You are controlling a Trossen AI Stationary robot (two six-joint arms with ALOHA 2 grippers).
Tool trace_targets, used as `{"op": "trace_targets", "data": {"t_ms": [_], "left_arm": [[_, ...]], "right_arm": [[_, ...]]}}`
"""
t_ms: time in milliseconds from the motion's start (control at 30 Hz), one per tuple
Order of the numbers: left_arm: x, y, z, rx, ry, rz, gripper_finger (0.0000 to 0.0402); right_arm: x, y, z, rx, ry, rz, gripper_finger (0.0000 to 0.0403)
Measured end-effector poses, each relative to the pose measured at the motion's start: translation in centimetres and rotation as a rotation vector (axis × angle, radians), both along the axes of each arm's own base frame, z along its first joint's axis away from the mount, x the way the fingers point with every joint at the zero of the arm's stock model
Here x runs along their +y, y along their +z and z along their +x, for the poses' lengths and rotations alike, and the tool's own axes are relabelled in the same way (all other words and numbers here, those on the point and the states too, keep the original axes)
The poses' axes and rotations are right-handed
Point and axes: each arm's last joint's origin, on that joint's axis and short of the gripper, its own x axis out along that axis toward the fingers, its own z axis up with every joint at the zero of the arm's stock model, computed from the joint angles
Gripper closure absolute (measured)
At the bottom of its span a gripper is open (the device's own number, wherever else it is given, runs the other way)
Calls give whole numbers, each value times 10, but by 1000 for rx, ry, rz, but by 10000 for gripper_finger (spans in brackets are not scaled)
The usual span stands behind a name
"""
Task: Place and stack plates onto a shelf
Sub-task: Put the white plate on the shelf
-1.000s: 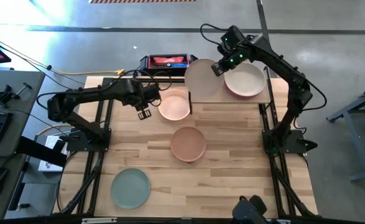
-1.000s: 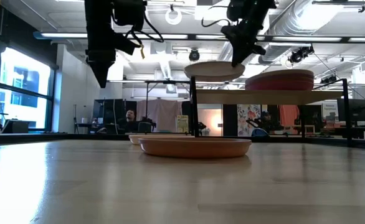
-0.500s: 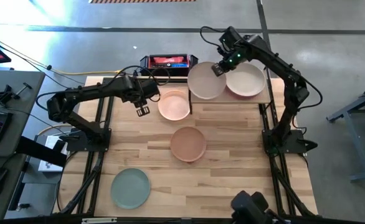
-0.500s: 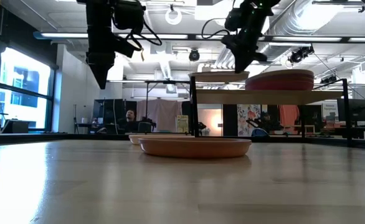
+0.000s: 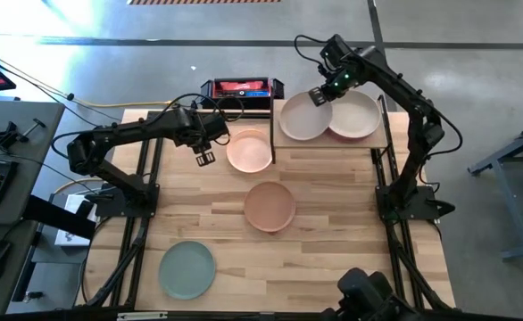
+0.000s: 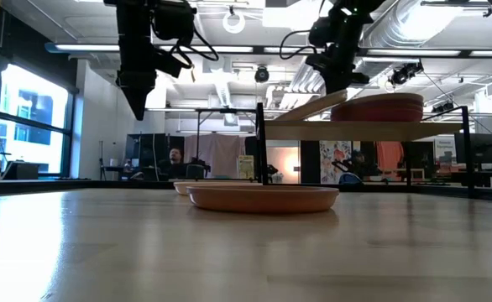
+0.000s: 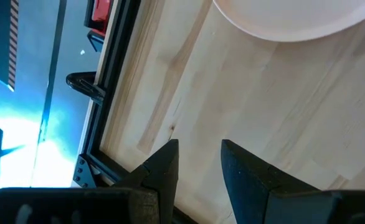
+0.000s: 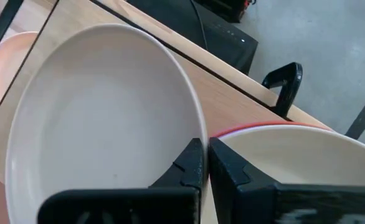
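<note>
Right gripper (image 5: 319, 96) has its fingers clamped on the rim of a beige-grey plate (image 5: 303, 118); matte, shallow, tilted, one edge on the shelf (image 6: 363, 130), the other leaning on the plate stack (image 5: 354, 116); left gripper (image 5: 205, 160) hangs over the counter (image 5: 333, 232), fingers apart, holding nothing.

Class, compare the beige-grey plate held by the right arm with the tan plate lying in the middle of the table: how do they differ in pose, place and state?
The round beige-grey plate is tilted, one edge low on the light-wood shelf; the round tan plate lies flat on the wooden tabletop. The right tool is shut on the beige-grey plate's rim; nothing touches the tan one. Both are round, shallow and matte.
</note>
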Motion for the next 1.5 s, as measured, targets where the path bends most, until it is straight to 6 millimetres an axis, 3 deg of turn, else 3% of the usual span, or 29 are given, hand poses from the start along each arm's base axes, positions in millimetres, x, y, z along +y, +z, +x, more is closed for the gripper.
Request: {"op": "trace_targets", "data": {"t_ms": [300, 767, 967, 1200, 1500], "left_arm": [[0, 0, 0, 0, 0, 0, 291], [0, 0, 0, 0, 0, 1, 291], [0, 0, 0, 0, 0, 1, 291], [0, 0, 0, 0, 0, 0, 291], [0, 0, 0, 3, -7, 0, 291]], "right_arm": [[3, 1, 7, -23, -10, -8, 403], [8, -14, 31, -10, -14, 15, 403], [7, -17, 31, 16, -29, 8, 403], [0, -34, 37, 66, -30, 44, 403], [-3, -36, 28, 142, -58, 47, 403]]}}
